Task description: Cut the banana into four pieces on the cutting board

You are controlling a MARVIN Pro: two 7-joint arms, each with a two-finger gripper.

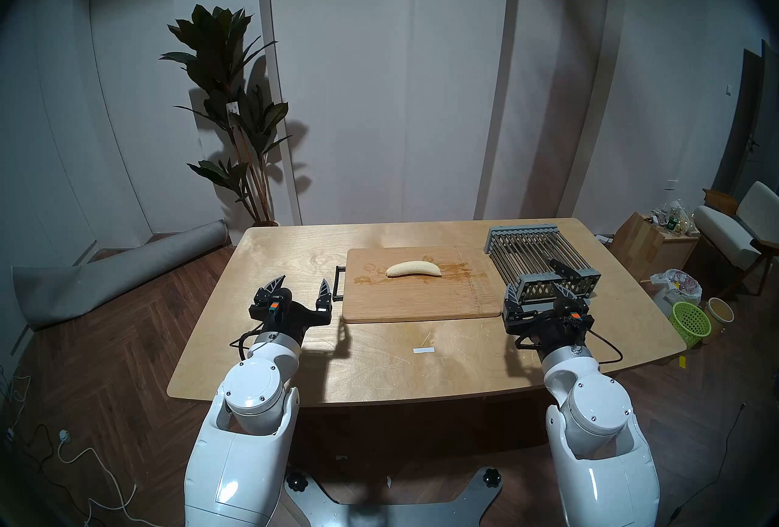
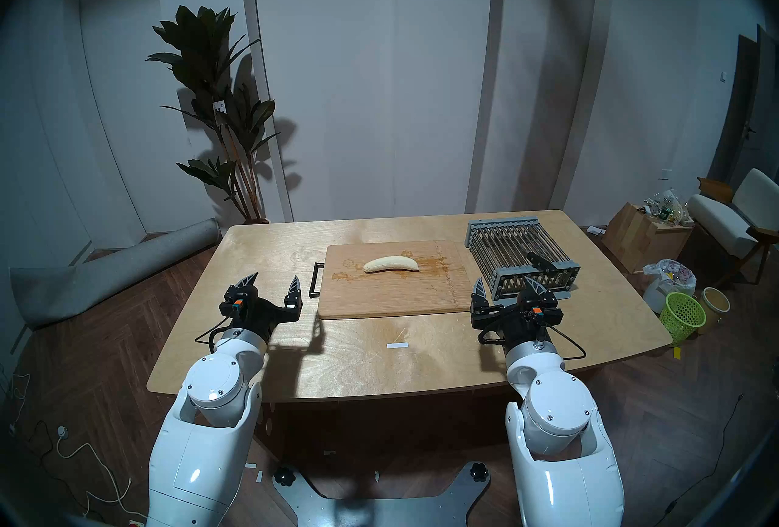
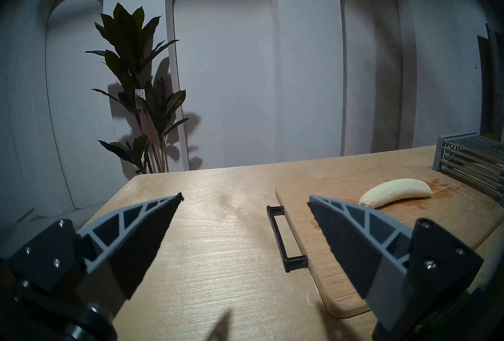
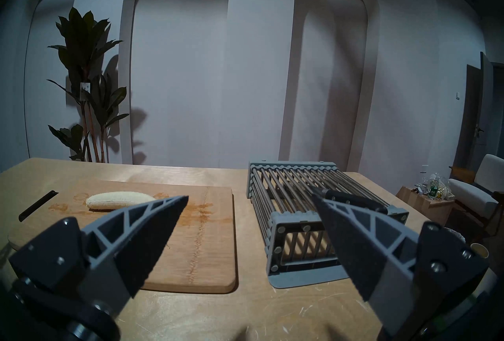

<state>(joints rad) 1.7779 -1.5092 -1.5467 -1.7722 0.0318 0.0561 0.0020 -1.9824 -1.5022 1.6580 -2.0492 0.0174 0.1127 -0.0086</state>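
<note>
Banana [image 1: 413, 269] count is one: a single peeled, uncut piece, lying flat near the middle of the one cutting board [image 1: 421, 302]. Its long axis runs across the board from left to right, parallel to the board's long sides, with the curve arching away from the robot and both ends dipping toward it. Brownish stains mark the wood around it. The board rests on the desk [image 1: 379, 361], its black handle [image 1: 338, 283] at the left short end.

One grey dish rack [image 1: 543, 260] stands just beside the board's right edge, and one black-handled knife [image 1: 565, 271] lies on top of it. One small white strip [image 1: 423, 350] lies on the desk nearer the robot.

Two tools hover above the desk. The left tool [image 1: 301, 286] is spread wide and empty, just left of the handle. The right tool [image 1: 537, 292] is likewise wide and empty, in front of the rack.
</note>
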